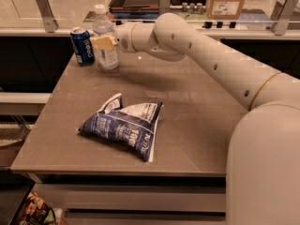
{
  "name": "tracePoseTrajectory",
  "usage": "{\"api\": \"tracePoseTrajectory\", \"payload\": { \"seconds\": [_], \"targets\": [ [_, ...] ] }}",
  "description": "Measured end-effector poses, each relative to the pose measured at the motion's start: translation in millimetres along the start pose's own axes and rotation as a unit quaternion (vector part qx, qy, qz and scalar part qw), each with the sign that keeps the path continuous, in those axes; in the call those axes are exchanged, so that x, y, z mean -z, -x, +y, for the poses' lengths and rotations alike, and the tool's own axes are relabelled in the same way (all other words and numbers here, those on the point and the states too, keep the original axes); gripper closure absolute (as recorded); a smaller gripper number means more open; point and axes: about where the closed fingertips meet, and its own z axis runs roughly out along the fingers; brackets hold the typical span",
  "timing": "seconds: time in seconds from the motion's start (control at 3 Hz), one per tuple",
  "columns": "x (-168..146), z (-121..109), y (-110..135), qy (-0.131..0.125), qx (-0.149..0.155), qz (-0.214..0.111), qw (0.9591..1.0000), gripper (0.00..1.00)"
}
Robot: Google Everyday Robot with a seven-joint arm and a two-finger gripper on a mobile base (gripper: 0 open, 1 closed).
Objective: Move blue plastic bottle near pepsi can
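Note:
The blue plastic bottle (108, 56), clear with a white cap and a pale label, stands upright at the table's far left. The pepsi can (82, 46) stands just left of it, a small gap between them. My gripper (104, 41) reaches in from the right and is opening around the bottle's upper body. One tan finger (104, 42) lies across the bottle's front; the other is hidden behind the bottle. The bottle's base appears to rest on the table.
A dark blue-and-white snack bag (124, 125) lies in the middle of the grey table (201, 125), toward the front. A counter with a cardboard box (227, 0) and a railing runs behind the table. My arm spans the table's right side.

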Motion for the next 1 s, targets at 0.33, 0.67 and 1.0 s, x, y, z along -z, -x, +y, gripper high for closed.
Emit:
{"api": "tracePoseTrajectory", "payload": {
  "seconds": [0.33, 0.67, 1.0],
  "targets": [
    [-2.7, 2.6, -0.2, 0.003, 0.0, 0.0, 1.0, 0.06],
    [-5.0, 4.7, -0.3, 0.005, 0.0, 0.0, 1.0, 0.0],
    [-5.1, 4.8, -0.3, 0.005, 0.0, 0.0, 1.0, 0.0]
  ]
}}
